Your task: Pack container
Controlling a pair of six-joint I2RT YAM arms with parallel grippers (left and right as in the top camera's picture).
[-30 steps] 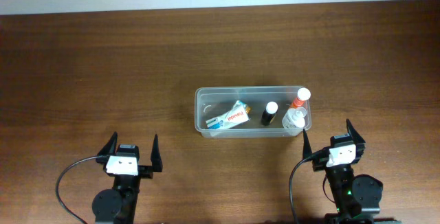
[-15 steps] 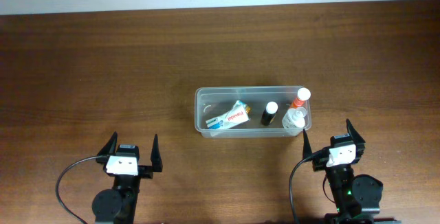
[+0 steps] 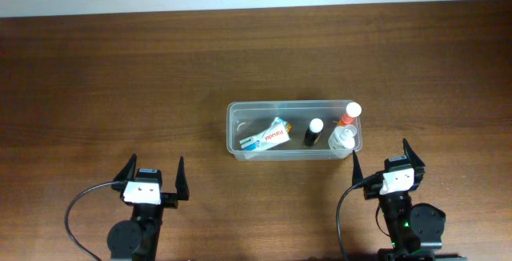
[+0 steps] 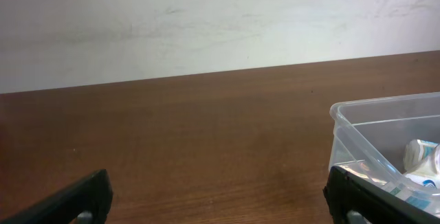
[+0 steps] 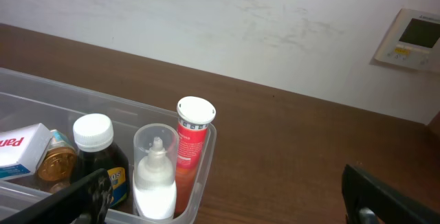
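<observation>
The clear plastic container (image 3: 236, 110) sits at mid table. Inside it are a white medicine box (image 3: 266, 138), a dark bottle with a white cap (image 3: 313, 131), a clear-capped white bottle (image 3: 342, 138) and an orange tube with a white cap (image 3: 350, 114). The right wrist view shows the dark bottle (image 5: 96, 157), the white bottle (image 5: 155, 176) and the orange tube (image 5: 192, 141) standing upright at the container's right end (image 5: 207, 148). My left gripper (image 3: 153, 178) is open and empty, near the front edge. My right gripper (image 3: 382, 158) is open and empty, just in front of the container's right corner.
The wooden table (image 3: 120, 93) ends at a white wall at the back. The left wrist view shows the container's left corner (image 4: 344, 114). A wall thermostat (image 5: 411, 37) shows in the right wrist view.
</observation>
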